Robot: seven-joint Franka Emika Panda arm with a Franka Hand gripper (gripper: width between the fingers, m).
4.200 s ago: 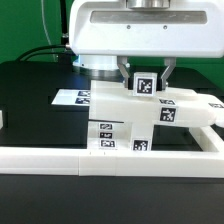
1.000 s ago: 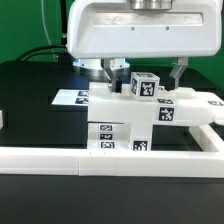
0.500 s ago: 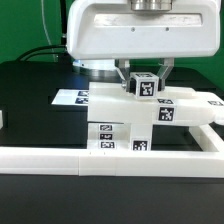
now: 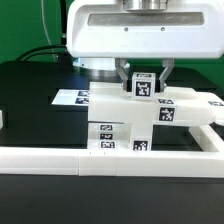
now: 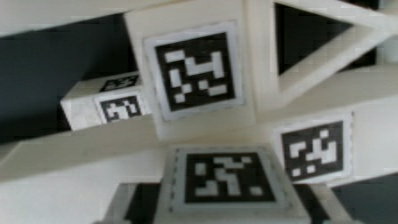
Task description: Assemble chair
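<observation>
jaws clenched on the short white plastic post point(image 4: 145, 86), its black-and-white square tag facing the exterior view. post is at the top of the chunky matte white plastic chair assembly point(image 4: 120, 118), which rests on the black tabletop point(image 4: 35, 110) just behind the long low white border rail point(image 4: 60, 158).

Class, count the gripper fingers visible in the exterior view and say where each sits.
2. One finger sits on the exterior view's left of the tagged white block, the other finger on its right. None seems hidden.
</observation>
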